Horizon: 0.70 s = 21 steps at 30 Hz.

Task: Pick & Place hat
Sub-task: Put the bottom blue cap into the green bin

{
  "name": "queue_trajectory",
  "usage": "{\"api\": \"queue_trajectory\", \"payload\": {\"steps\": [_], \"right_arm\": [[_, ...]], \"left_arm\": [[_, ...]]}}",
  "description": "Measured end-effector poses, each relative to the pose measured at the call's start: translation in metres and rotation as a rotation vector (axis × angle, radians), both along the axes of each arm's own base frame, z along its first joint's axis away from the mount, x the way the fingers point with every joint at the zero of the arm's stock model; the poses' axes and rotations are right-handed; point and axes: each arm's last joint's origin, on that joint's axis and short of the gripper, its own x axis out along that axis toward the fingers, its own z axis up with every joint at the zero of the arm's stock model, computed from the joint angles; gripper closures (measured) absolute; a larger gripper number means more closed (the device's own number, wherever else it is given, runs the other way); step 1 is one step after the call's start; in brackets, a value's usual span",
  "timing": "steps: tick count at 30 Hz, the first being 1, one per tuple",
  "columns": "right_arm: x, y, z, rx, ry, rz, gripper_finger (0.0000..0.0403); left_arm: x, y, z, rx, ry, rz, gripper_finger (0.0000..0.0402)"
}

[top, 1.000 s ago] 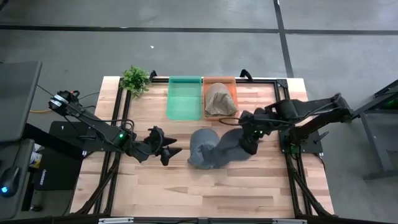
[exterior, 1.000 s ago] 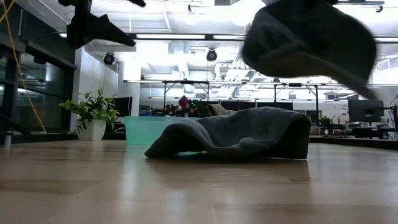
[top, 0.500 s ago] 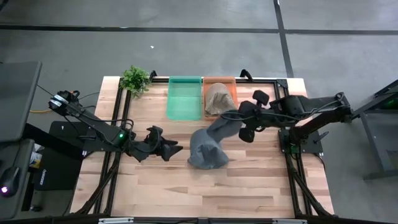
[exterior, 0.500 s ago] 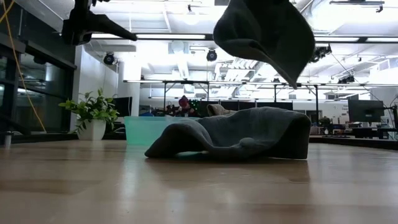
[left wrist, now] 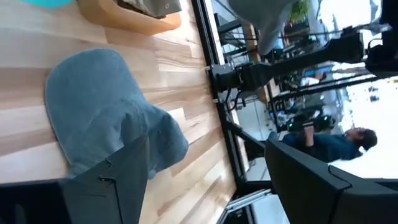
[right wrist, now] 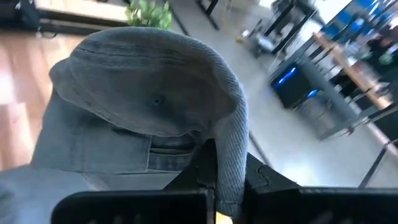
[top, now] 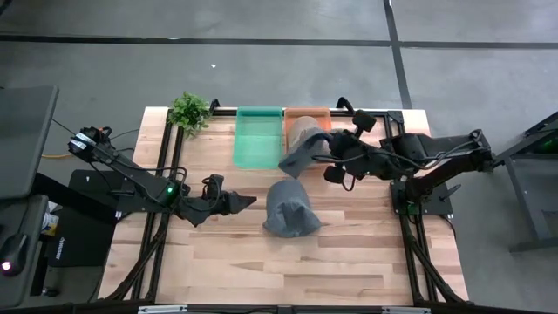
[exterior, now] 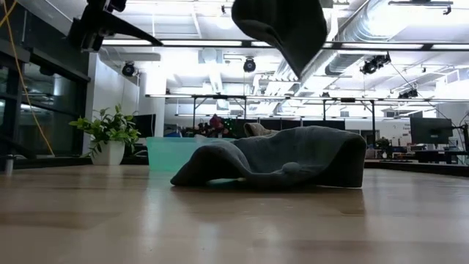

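No brand, label or writing can be read anywhere in these views. 2 bins stand side by side at the far edge of the wooden table [top: 218,262]: a green bin [top: 259,138] in which nothing shows, and touching it an orange bin [top: 307,118] holding a tan hat [top: 301,131]. A small potted plant [top: 190,111] sits at the far left corner, beside the green bin. The right gripper [top: 327,157] is up in the air over the near edge of the orange bin, its fingers pinched on the brim of a grey hat [top: 301,150]; that hat hangs clear of the table, drooping toward the gap between the 2 bins, and in the low view it dangles high above the tabletop. The right wrist view shows the denim-like crown and brim filling the frame, with the brim clamped between the dark fingers [right wrist: 211,168]. A second grey hat [top: 289,209] lies crumpled on the table near the middle, well apart from both bins. The left gripper [top: 240,202] waits just left of that second hat, raised off the wood, with its 2 fingers spread wide and nothing between them. In the left wrist view a person [left wrist: 333,146] shows in the room beyond the table.
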Motion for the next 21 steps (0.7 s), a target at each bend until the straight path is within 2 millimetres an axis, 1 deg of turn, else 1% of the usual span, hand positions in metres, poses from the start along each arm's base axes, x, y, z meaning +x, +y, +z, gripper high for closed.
{"api": "queue_trajectory", "payload": {"steps": [5,11,13,18,21], "right_arm": [[0.005,0.0,0.008,-0.081,-0.04,-0.01,0.0397],[0.008,0.0,0.015,-0.145,-0.067,-0.01,0.0397],[0.01,0.0,0.017,-0.156,-0.075,-0.003,0.0397],[0.012,0.001,0.022,-0.183,-0.089,0.031,0.0397],[0.014,0.002,0.025,-0.2,-0.102,0.055,0.0397]], "left_arm": [[0.002,-0.001,0.005,-0.051,-0.059,0.017,0.0126],[0.003,0.001,0.012,-0.065,-0.15,0.113,0.0126],[0.005,0.005,0.014,-0.082,-0.177,0.139,0.0126],[0.013,0.019,0.016,-0.238,-0.228,0.149,0.0126],[0.018,0.028,0.019,-0.301,-0.261,0.143,0.0126]]}}
